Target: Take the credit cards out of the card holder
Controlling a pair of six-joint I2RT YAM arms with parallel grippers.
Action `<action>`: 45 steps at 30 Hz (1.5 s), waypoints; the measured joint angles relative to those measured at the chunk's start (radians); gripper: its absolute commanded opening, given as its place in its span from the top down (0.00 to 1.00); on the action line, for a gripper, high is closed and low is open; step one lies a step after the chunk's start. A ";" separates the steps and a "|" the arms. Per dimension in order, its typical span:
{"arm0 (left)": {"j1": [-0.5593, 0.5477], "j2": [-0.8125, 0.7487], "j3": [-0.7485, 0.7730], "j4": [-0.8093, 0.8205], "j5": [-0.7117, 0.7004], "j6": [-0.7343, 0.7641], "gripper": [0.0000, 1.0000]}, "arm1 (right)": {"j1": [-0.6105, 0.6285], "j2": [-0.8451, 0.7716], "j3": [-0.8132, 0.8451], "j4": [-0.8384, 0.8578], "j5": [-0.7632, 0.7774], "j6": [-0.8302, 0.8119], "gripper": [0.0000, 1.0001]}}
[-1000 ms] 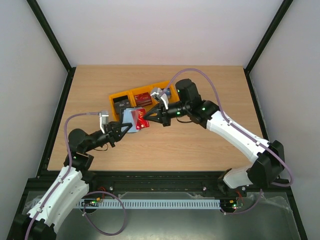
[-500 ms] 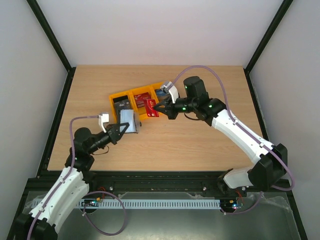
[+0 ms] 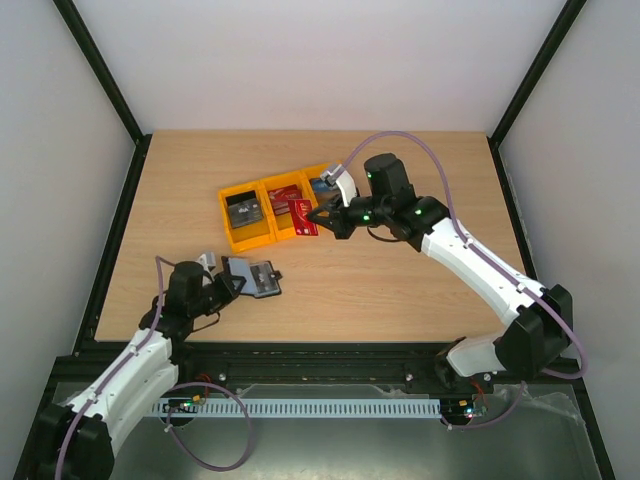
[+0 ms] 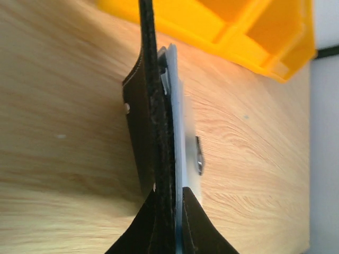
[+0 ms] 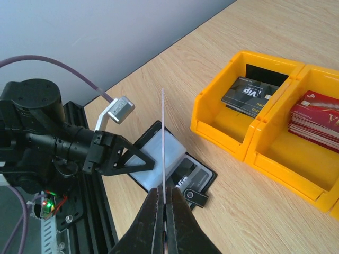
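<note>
The right gripper point(image 3: 320, 215) has carried a red card point(image 3: 306, 218) away from the card holder point(image 3: 258, 277) and now holds it, pinched shut, over the middle of the yellow bins point(image 3: 226, 215) near the back of the surface. A second ago the two grippers were together mid-surface with the holder raised between them. Since then the left gripper point(image 3: 232, 283) has drawn back toward the near left edge, and the holder, open, is down low there, well apart from the bins. Its fingers are clamped on one flap of the holder. So this card is out, and by my judgement it only needs dropping onto the red stack point(image 5: 318, 114).

Much is unclear. The right wrist view shows the held card point(image 5: 163, 137) only as an edge-on sliver, and from above it merges with the red cards beneath, but it is held well above them. The left wrist view is blurred and shows the holder point(image 4: 153, 132) edge-on. A dark printed patch shows in the holder point(image 5: 175, 169); whether that is another card I cannot tell.
</note>
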 measured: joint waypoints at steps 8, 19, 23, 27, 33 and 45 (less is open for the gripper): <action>0.025 0.002 0.000 -0.179 -0.175 -0.089 0.65 | 0.000 0.007 0.006 0.000 -0.002 0.008 0.98; 0.119 -0.033 0.137 -0.388 -0.349 -0.159 0.30 | 0.003 0.042 0.011 -0.018 0.005 0.013 0.98; 0.183 -0.092 0.276 -0.412 -0.389 -0.121 0.26 | 0.025 0.052 0.030 -0.042 0.027 0.007 0.98; 0.201 -0.156 0.346 -0.276 -0.331 0.080 0.26 | 0.079 0.069 0.064 -0.076 0.056 -0.018 0.98; 0.202 -0.227 0.361 0.033 0.248 0.554 0.27 | 0.200 0.081 0.103 -0.145 0.058 -0.105 0.98; 0.137 -0.151 0.424 -0.209 0.657 1.063 0.68 | 0.352 0.138 0.210 -0.298 0.037 -0.268 0.98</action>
